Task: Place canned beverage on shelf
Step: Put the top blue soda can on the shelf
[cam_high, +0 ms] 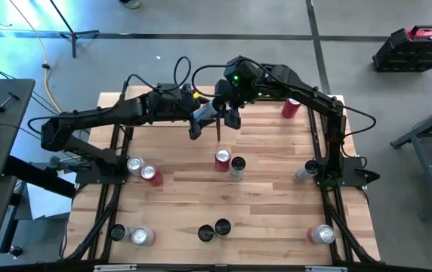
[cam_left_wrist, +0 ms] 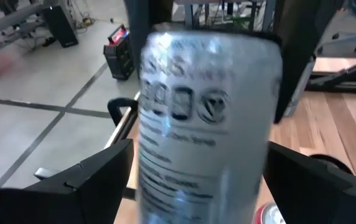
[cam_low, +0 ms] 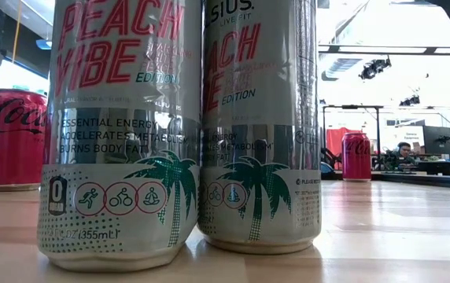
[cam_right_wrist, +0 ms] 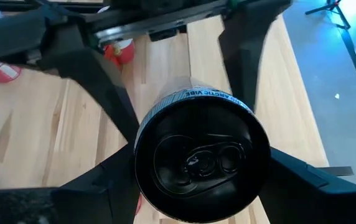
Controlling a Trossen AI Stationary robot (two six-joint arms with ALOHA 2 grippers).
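One slick, thin-walled can (cam_high: pixel 204 114), probably dentable: pinched by its sides in right gripper (cam_right_wrist: pixel 200 180), left gripper (cam_left_wrist: pixel 196 180) slack around it, so squeeze gently

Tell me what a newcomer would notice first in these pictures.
First, the two dark arms meeting above the far middle of the wooden table, the left gripper and right gripper both closing in on one silver can, black-topped as seen from the right wrist. Next, the two tall Peach Vibe cans filling the low view at the near edge, with red and silver cans scattered around.
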